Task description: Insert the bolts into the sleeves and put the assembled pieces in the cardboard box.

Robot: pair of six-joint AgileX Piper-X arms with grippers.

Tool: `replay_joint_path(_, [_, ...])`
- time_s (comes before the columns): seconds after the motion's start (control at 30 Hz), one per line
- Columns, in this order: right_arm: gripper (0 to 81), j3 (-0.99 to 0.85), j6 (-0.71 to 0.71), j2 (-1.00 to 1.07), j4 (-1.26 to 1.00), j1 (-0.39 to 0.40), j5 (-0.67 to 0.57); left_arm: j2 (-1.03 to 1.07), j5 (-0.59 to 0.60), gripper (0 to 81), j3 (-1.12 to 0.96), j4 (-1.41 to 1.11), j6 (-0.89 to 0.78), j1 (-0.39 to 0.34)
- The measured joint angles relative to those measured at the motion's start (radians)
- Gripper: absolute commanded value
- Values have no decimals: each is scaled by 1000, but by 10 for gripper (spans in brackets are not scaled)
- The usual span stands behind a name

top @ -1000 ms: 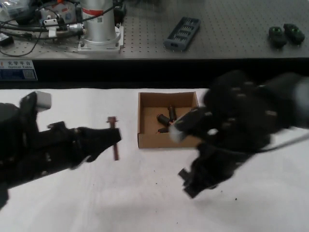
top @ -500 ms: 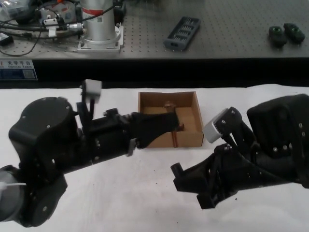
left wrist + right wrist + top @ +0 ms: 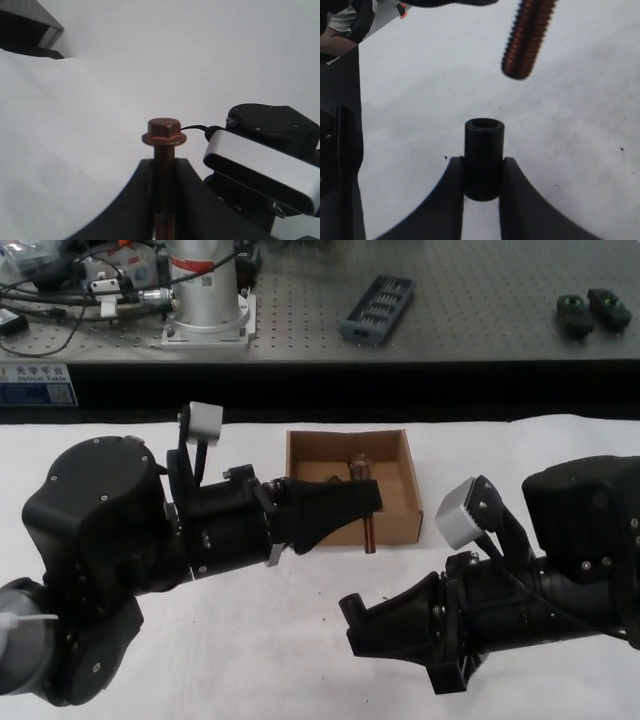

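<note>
While the left gripper (image 3: 368, 508) is clamping the bolt (image 3: 369, 535) upright at the front wall of the cardboard box (image 3: 398, 528), the high view is showing the right gripper (image 3: 352, 616) hanging over the white cloth (image 3: 250, 660). From the left wrist, the bolt's hex head is sticking out past the closed fingers (image 3: 145, 200). From the right wrist, that gripper is pinching the black sleeve (image 3: 484, 155), open end showing; the bolt's threaded tip is hanging near it, not touching.

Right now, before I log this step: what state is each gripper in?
The left gripper is shut on the bolt.
The right gripper is shut on the sleeve.
</note>
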Motion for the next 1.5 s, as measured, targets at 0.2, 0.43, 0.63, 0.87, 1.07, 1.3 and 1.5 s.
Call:
replay_joint_path(0.2, [1,0,0,0,-26,-29,-26,0,-126,6,12,0,65,0])
replay_joint_path(0.43, [1,0,0,0,-78,-113,-65,0,-191,6,35,-14,119,-6])
replay_joint_path(0.63, [1,0,16,0,-132,-114,-111,0,-220,6,37,-67,122,-30])
replay_joint_path(0.87, [1,7,22,0,-138,-114,-113,0,-227,6,37,-103,137,-52])
replay_joint_path(1.07, [1,12,22,0,-139,-114,-116,0,-204,6,40,-116,137,-52])
replay_joint_path(1.3, [1,12,22,0,-139,-117,-117,0,-200,6,40,-131,137,-55])
replay_joint_path(1.5, [1,12,22,0,-150,-128,-117,0,-179,6,40,-131,135,-61])
